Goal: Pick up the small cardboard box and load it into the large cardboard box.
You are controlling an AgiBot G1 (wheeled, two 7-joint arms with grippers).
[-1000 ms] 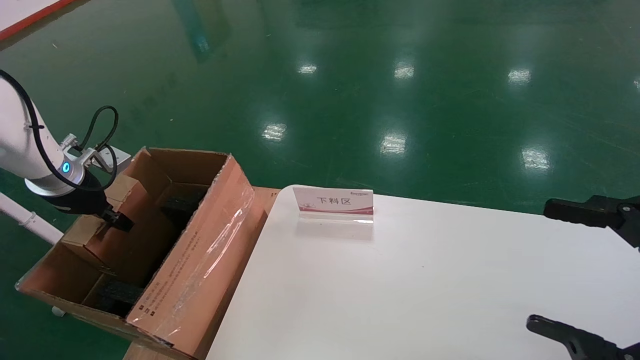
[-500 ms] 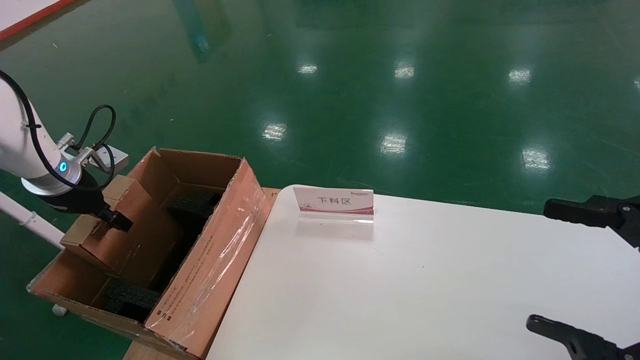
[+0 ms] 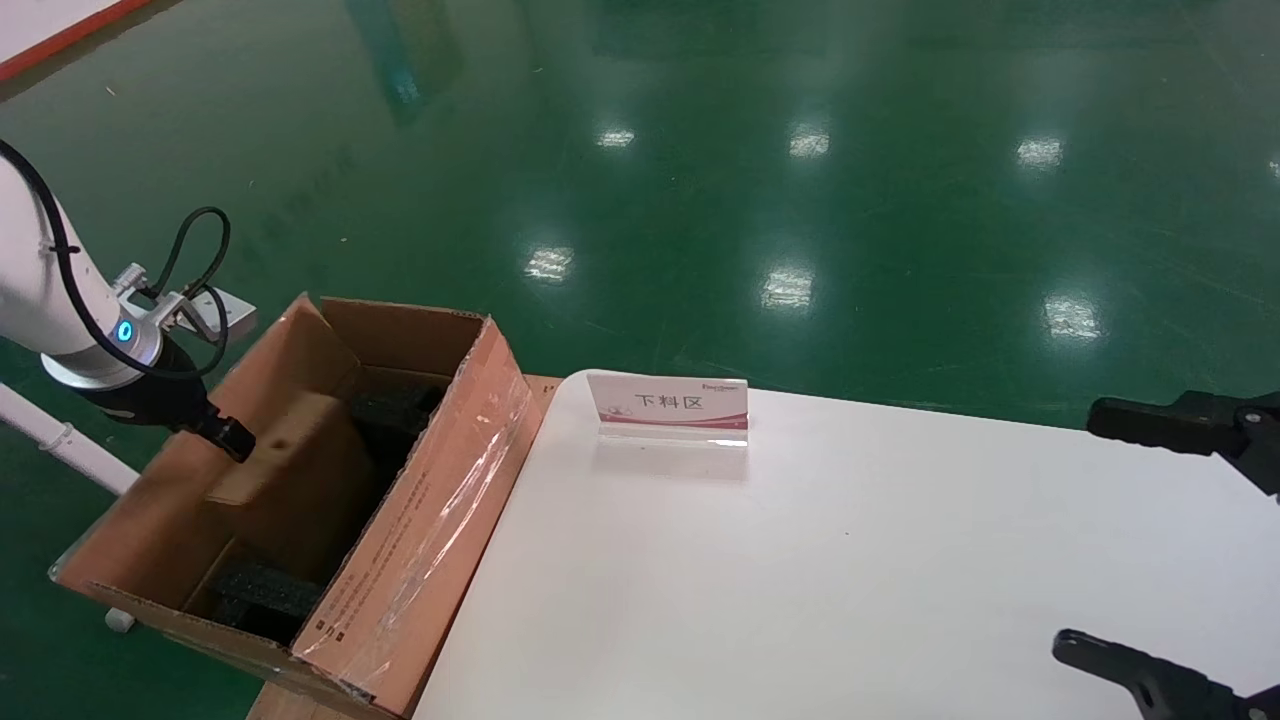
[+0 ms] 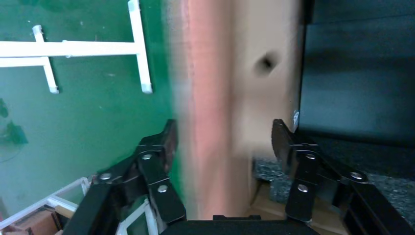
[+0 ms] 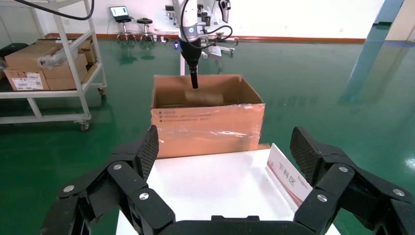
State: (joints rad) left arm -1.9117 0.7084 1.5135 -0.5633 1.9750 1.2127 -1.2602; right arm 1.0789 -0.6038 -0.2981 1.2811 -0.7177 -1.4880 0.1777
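Note:
The small cardboard box (image 3: 290,455) is falling, tilted, into the large cardboard box (image 3: 440,500), with its round hole facing up. My left gripper (image 3: 232,436) hangs open at the large box's far-left wall, just above the small box and holding nothing. In the left wrist view the small cardboard box (image 4: 262,83) is blurred between the spread fingers of the left gripper (image 4: 222,137). From the right wrist view the large cardboard box (image 5: 205,125) stands past the table end. My right gripper (image 5: 225,147) is parked open over the white table.
The white table (image 3: 800,570) carries an upright sign card (image 3: 667,405) near its back edge. The right gripper (image 3: 1078,530) sits at the table's right side. A wheeled shelf with cartons (image 5: 44,63) stands beyond the large box. White rack bars (image 4: 73,49) lie on the green floor.
My left gripper has let go of the small box. The box is falling and tipping deeper into the large box. The right arm has not moved.

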